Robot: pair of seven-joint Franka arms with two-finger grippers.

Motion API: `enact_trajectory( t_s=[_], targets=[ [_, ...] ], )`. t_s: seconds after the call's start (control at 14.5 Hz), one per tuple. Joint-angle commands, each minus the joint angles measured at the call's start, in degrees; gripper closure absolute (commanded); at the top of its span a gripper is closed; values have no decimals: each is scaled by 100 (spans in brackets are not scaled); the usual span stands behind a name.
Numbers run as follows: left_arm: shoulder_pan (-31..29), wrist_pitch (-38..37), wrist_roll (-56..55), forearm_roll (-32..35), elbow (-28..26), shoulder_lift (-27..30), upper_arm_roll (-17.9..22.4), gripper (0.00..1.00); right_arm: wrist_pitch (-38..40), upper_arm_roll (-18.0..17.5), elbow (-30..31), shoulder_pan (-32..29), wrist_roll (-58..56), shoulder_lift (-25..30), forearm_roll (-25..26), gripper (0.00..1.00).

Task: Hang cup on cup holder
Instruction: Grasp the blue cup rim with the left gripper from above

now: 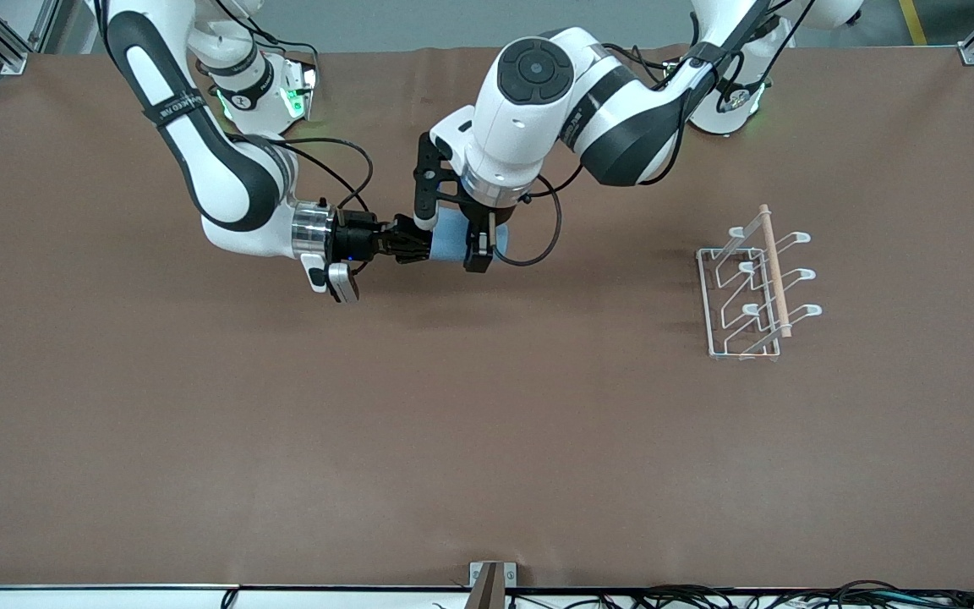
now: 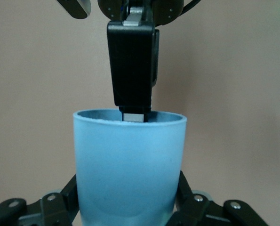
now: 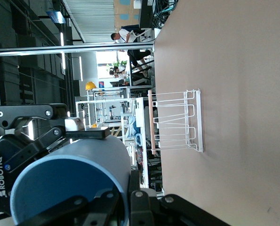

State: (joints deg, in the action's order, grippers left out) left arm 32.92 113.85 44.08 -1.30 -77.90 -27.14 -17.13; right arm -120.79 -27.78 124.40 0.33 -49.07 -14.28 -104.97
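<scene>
The light-blue cup [image 1: 453, 237] lies on its side in the air over the middle of the table, held by my right gripper. My right gripper [image 1: 424, 245] is shut on its rim, one finger inside and one outside, as the right wrist view [image 3: 130, 197] shows on the cup [image 3: 69, 174]. My left gripper [image 1: 453, 244] comes from above and is closing on the cup's body; its fingers [image 2: 184, 193] are at both sides of the cup [image 2: 130, 165]. The white wire cup holder [image 1: 749, 296] with its wooden rod [image 1: 774, 271] stands toward the left arm's end; it also shows in the right wrist view [image 3: 177, 120].
The brown table [image 1: 487, 440] carries nothing else. Cables hang from both arms near the cup [image 1: 538, 245]. A small bracket [image 1: 491, 579] sits at the table edge nearest the front camera.
</scene>
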Motion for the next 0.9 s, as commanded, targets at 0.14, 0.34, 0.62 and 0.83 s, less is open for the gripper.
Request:
enact_trajectory(
  t_s=[0.14, 0.34, 0.62, 0.83],
  targets=[
    [22, 5, 56, 77, 126, -45, 16, 76, 38, -26, 85, 37, -182, 57, -252, 99],
    [13, 5, 21, 86, 126, -10, 16, 82, 38, -17, 85, 46, -182, 48, -252, 89],
    [22, -12, 56, 357, 91, 25, 16, 98, 38, -17, 85, 46, -182, 48, -261, 0],
    [-5, -82, -5, 587, 91, 77, -10, 99, 38, -17, 85, 46, -182, 48, -261, 0]
  ],
)
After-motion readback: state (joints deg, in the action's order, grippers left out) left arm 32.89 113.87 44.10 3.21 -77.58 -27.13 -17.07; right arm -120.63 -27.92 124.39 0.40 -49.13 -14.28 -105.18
